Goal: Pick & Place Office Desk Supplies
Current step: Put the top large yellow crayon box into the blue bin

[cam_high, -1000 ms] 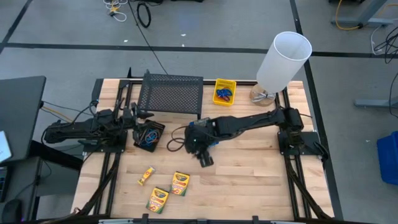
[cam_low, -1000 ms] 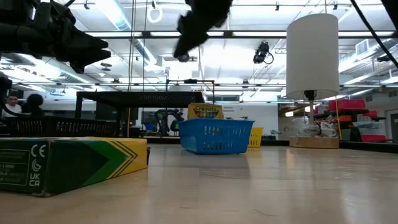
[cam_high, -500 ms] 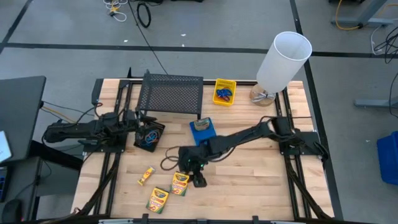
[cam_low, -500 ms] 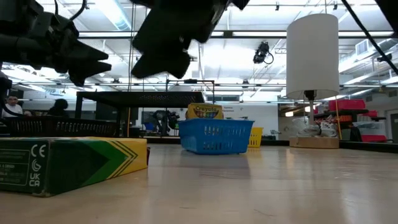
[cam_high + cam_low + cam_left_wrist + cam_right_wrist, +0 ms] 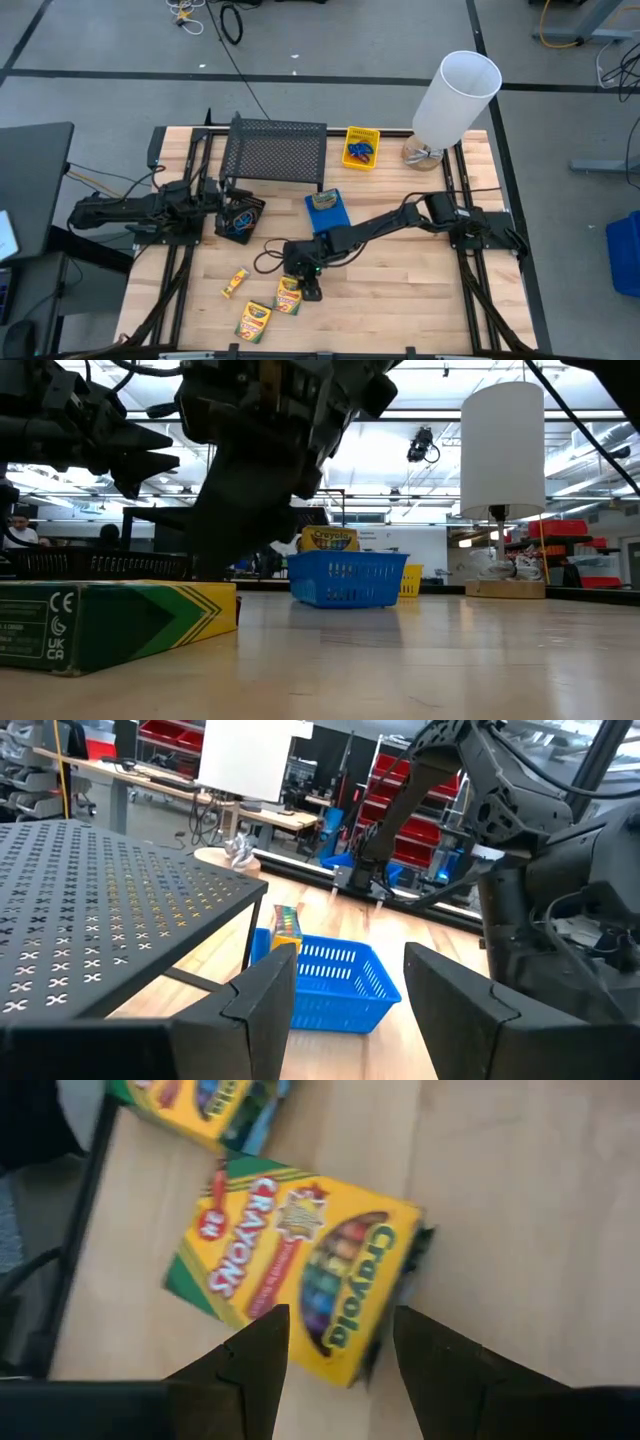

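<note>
Two yellow-and-green crayon boxes and a small yellow packet lie flat near the table's front left. My right gripper hovers open just above one box, fingers slanting down, one on either side of its end, not touching. A blue bin at mid-table holds a crayon box. A black bin with coloured loops stands next to my left gripper, which waits open and level at the left. A yellow bin with loops stands at the back.
A black wire-mesh rack stands at the back left, right beside my left gripper. A tall white cylinder on a wooden foot stands at the back right. Bare wood lies to the right of the crayon boxes.
My right gripper has swung from over the blue bin toward the table's near left and come down over the crayon boxes, rolling as it went. The blue bin with its crayon box, covered by the arm before, now shows.
</note>
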Controlling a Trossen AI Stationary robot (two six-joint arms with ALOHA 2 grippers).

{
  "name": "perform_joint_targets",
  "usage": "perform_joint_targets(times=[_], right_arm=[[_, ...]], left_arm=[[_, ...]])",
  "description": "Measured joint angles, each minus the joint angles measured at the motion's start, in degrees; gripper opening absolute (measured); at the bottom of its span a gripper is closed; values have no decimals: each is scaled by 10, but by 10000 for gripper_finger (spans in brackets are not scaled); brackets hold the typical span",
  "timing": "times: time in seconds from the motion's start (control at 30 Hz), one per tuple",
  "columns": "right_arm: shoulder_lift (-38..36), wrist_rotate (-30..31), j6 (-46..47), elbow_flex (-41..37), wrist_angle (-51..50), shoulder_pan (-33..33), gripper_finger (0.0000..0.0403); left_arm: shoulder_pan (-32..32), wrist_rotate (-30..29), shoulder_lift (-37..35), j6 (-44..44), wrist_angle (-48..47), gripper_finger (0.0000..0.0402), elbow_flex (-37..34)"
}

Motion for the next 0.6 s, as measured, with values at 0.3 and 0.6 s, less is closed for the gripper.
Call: perform_joint_targets(times=[0.3, 0.6], right_arm=[[2, 8, -5, 0, -3, 0, 188], [2, 27, -19, 0, -2, 1, 188]], left_arm=[[0, -2, 0, 4, 1, 193, 0], [0, -6, 0, 4, 1, 193, 0]])
